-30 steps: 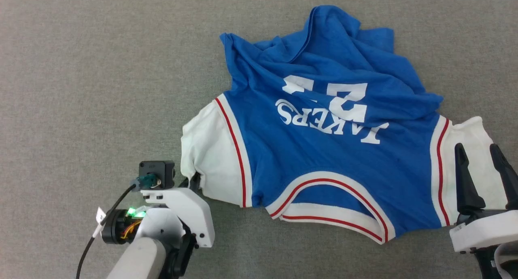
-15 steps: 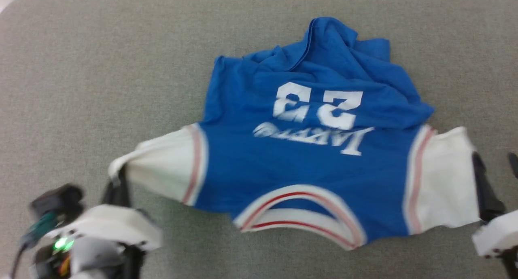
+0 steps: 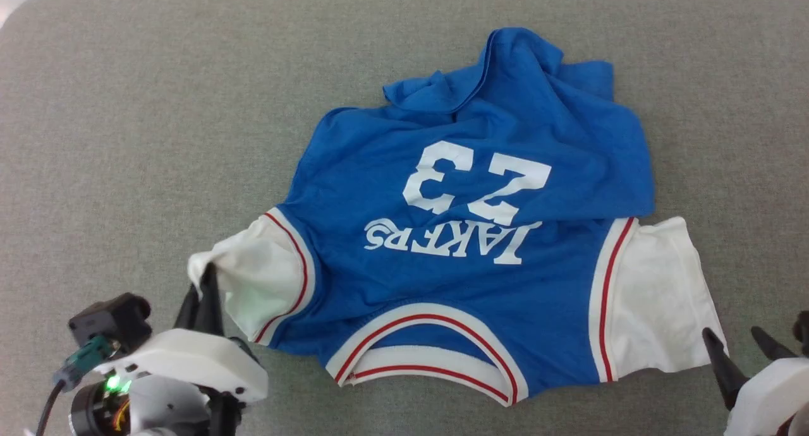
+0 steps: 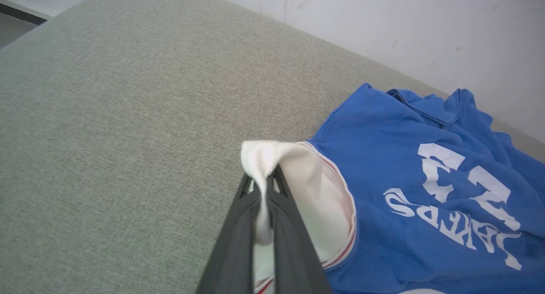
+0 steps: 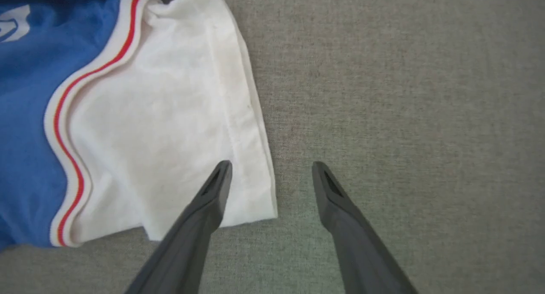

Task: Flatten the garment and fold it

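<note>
On the grey cloth (image 3: 126, 139) the garment (image 3: 468, 278) lies rumpled; my left pincer (image 4: 263, 185) clamps its white sleeve (image 4: 315, 191), the pinch plain in the wrist view; my right pincer (image 5: 271, 168) gapes at the other sleeve (image 5: 162, 115).

1. Hauled the left sleeve (image 3: 259, 284) of the garment (image 3: 468, 278) out leftward with the left gripper (image 3: 205, 278), stretching it from a bunched flap into a pinched peak.
2. Opened out the blue fold on the far left, baring the whole number (image 3: 474, 183) where half lay hidden.
3. Lowered the right gripper (image 3: 731, 332) to the right sleeve's (image 3: 657, 297) near right corner rather than over its outer edge.
4. Shifted the head view, bringing the grey surface's (image 3: 95, 107) rounded far-left corner into sight.
</note>
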{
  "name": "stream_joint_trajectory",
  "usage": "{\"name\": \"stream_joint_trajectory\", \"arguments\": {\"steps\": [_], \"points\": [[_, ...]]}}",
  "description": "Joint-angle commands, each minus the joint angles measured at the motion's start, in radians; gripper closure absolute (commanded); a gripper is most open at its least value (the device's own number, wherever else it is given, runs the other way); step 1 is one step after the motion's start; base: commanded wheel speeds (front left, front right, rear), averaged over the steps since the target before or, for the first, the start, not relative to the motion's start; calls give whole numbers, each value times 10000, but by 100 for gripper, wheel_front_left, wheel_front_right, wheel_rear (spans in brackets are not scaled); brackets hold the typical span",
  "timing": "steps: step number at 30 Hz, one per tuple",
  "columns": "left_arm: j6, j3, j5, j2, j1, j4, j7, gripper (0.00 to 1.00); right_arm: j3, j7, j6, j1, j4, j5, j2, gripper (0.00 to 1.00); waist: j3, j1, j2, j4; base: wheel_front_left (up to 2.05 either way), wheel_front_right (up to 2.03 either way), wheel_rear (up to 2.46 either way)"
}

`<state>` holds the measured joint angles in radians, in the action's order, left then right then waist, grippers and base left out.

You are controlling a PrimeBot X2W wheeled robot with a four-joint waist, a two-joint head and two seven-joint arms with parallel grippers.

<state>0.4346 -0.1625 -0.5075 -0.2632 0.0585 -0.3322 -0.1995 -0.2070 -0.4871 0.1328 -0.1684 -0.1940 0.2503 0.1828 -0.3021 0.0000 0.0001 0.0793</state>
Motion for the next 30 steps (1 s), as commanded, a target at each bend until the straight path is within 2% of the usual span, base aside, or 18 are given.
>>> {"name": "stream_joint_trajectory", "arguments": {"steps": [1,5,14,15,16,21,30], "points": [[-59,-21,48,9,-151,46,-7,100,31,-31,-21,-34,20,50,46,0,-27,0,-1,-5,0,0,0],[-114,-203,104,47,-377,181,-37,100,435,-254,-21,35,338,78,364,0,-134,0,-1,15,0,0,0],[-185,-416,84,80,-489,272,-116,100,1306,-41,-21,385,1177,208,1066,0,-208,0,-1,127,0,0,0],[-196,-434,71,80,-483,280,-129,100,1446,-110,-21,395,1264,295,1114,62,-207,0,-1,137,0,0,0],[-207,-451,53,85,-480,284,-143,100,1551,-169,-21,406,1313,412,1137,100,-204,0,-1,146,0,0,0],[-298,-541,-29,102,-490,280,-165,100,1419,-142,-21,508,1223,845,974,100,-106,0,-1,138,0,0,0],[-791,-574,-633,577,-987,-65,320,100,311,1417,-21,1750,100,1334,-9,100,620,0,-1,-236,0,0,0]]}}
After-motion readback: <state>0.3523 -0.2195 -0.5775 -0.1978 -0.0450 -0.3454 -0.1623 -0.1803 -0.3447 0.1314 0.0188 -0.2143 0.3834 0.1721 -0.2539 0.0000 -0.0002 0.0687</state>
